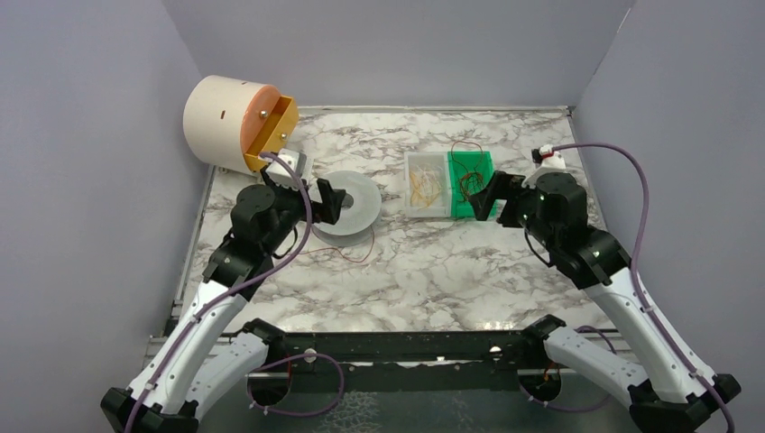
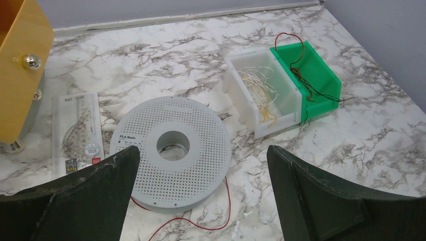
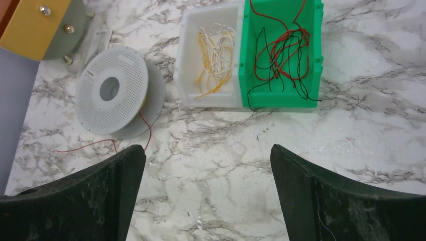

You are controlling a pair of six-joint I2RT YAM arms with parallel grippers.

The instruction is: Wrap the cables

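Observation:
Thin yellow and white cables [image 3: 213, 85] lie in a white bin [image 3: 186, 65]. Red and dark cables [image 3: 281, 50] lie tangled in the green bin [image 3: 281, 100] beside it. A grey perforated spool [image 2: 173, 150] lies flat on the marble, and one red cable [image 2: 201, 221] trails from under it. My left gripper [image 1: 329, 200] is open and empty, hovering just in front of the spool. My right gripper [image 1: 483, 203] is open and empty above the bare marble, in front of the green bin [image 1: 487, 162].
A cream cylinder with an orange face and a yellow bracket [image 1: 230, 122] stands at the back left. A flat clear packet [image 2: 78, 130] lies left of the spool. Grey walls close in the left, right and back sides.

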